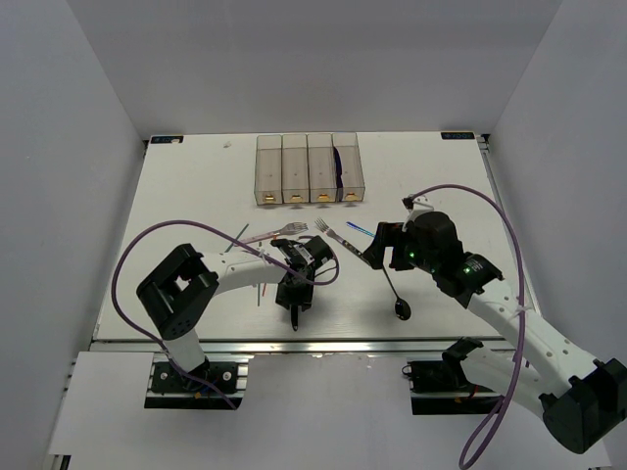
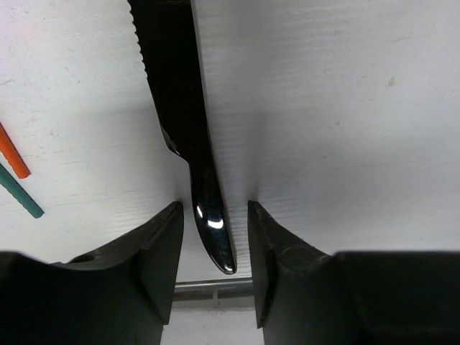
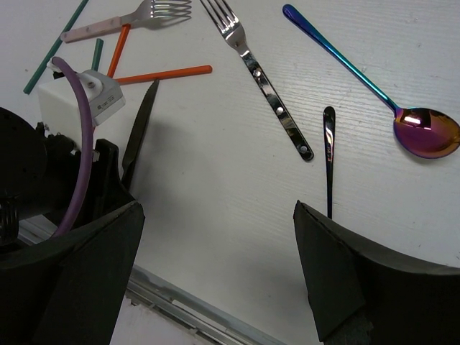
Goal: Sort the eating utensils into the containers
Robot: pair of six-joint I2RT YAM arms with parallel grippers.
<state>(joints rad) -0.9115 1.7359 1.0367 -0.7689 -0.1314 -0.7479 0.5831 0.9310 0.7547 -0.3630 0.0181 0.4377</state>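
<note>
While I watch the left wrist view, the left pincer (image 2: pixel 215 215) stands with its jaws partly apart, low over the table (image 2: pixel 345 108), and the rounded handle end of the black knife (image 2: pixel 176 93) lies between the two fingers (image 2: pixel 162 251) with a sliver of white showing on either side, so nothing is clamped. From there the knife runs straight away from the pincer, its serrated blade leaving the top of that view. Off to one side of the blade lie the ends of an orange chopstick (image 2: pixel 13 154) and a teal chopstick (image 2: pixel 21 192), apart from the fingers. On the overhead view I see the right pincer (image 1: pixel 377 250) raised to the right of the left one, its jaws spread wide on nothing. Its wrist view shows a silver fork (image 3: pixel 262 75), a pink-handled fork (image 3: pixel 122 21), an iridescent spoon (image 3: pixel 424 133) and the thin handle of a dark spoon (image 3: pixel 328 158) on the table beyond it, that handle pointing toward one finger. Farther back, the containers (image 1: pixel 309 142) stand in a row at the far edge, well apart from both pincers; the rightmost holds something dark blue.
</note>
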